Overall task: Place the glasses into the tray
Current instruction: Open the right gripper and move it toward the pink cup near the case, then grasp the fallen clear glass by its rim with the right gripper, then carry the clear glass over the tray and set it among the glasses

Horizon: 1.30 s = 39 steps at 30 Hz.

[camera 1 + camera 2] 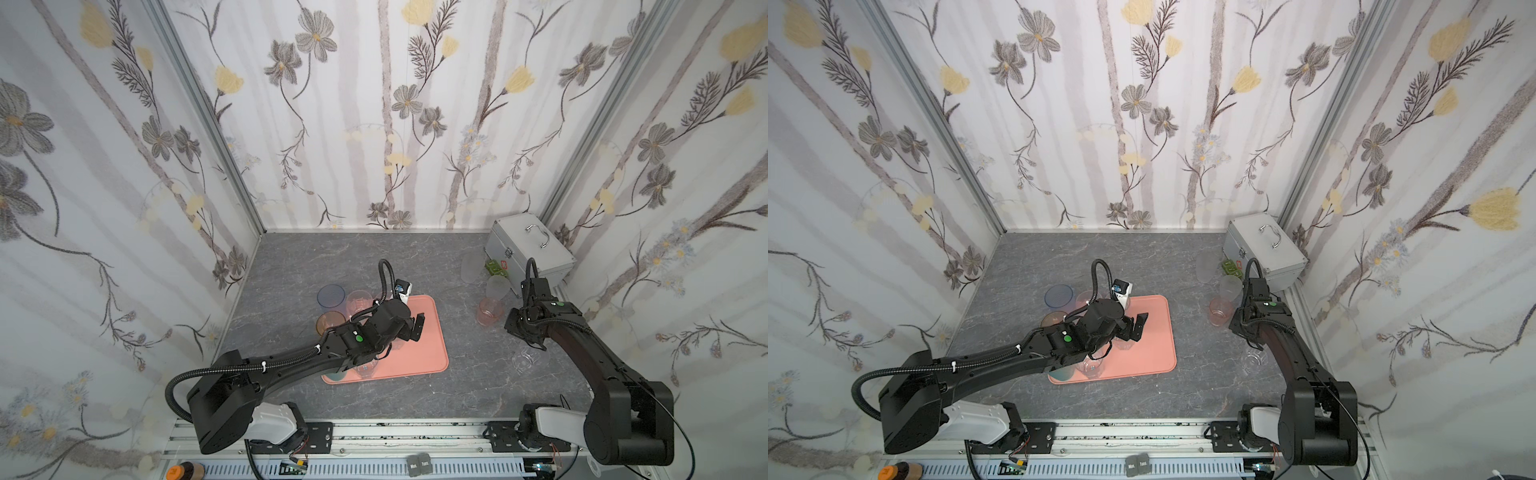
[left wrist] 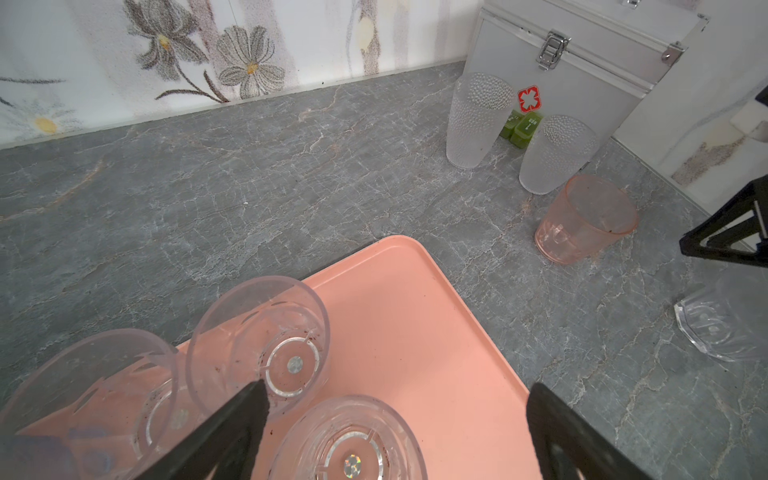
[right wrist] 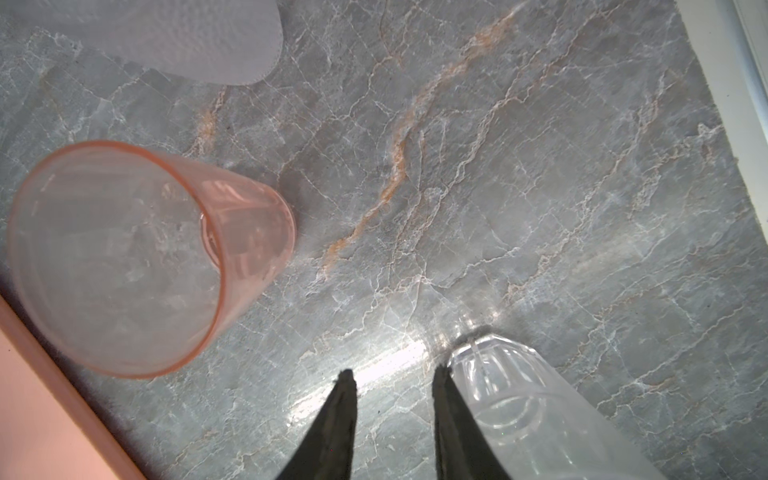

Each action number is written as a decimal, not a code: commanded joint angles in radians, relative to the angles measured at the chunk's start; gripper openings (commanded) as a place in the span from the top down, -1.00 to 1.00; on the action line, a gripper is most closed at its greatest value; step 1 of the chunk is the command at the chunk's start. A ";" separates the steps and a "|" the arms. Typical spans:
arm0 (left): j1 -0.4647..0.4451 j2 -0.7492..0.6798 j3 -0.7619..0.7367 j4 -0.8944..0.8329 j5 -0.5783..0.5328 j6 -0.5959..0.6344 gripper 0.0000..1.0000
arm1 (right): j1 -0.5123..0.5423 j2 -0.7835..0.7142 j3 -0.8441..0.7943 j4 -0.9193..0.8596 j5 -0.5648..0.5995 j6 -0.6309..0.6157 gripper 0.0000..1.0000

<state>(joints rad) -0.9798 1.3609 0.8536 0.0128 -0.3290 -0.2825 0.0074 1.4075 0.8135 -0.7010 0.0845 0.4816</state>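
In both top views left tool (image 1: 415, 327) hovering wide open over tray (image 1: 430, 353), glasses (image 1: 358, 302) crowding its left edge, left wrist view showing frosted glasses (image 2: 478, 120) standing beside silver case (image 2: 582, 70), right wrist view showing right tool (image 3: 394, 374) hanging part-open, empty, beside clear glass (image 3: 532, 407).

Red-and-white cross emblem sticker (image 2: 528, 99) sat on front face of silver case (image 2: 582, 79). Green boxes (image 2: 524, 126) just beside case carried white lettering, too small to read. Two dark blocks (image 1: 419, 464) near front rail (image 1: 415, 436) bore pale lettering, too blurred to read.
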 commanded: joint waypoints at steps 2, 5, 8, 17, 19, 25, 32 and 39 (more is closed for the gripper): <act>0.006 -0.011 -0.009 0.047 -0.008 0.005 -1.00 | 0.004 -0.031 0.056 -0.046 0.017 -0.001 0.27; 0.006 -0.005 -0.012 0.055 -0.003 -0.001 -1.00 | 0.004 -0.063 0.097 -0.124 0.068 -0.009 0.15; 0.005 0.000 -0.011 0.063 0.001 -0.001 -1.00 | 0.002 -0.109 0.081 -0.176 0.069 0.019 0.03; 0.009 0.009 -0.016 0.076 0.015 0.009 -1.00 | 0.005 -0.116 -0.046 -0.135 -0.029 0.048 0.13; 0.009 0.008 -0.024 0.076 0.012 0.008 -1.00 | 0.027 -0.102 -0.052 -0.115 -0.042 0.054 0.26; 0.018 -0.023 -0.061 0.075 0.002 -0.042 -1.00 | 0.123 -0.091 -0.032 -0.150 -0.043 0.039 0.72; 0.055 -0.095 -0.110 0.075 -0.006 -0.064 -1.00 | 0.307 -0.142 -0.002 -0.201 -0.106 0.108 0.95; 0.091 -0.165 -0.134 0.067 -0.010 -0.044 -1.00 | 0.630 -0.073 0.093 -0.143 -0.140 0.228 0.99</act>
<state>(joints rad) -0.8986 1.2198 0.7288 0.0635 -0.3168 -0.3328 0.5629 1.3140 0.8726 -0.8967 -0.0246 0.6357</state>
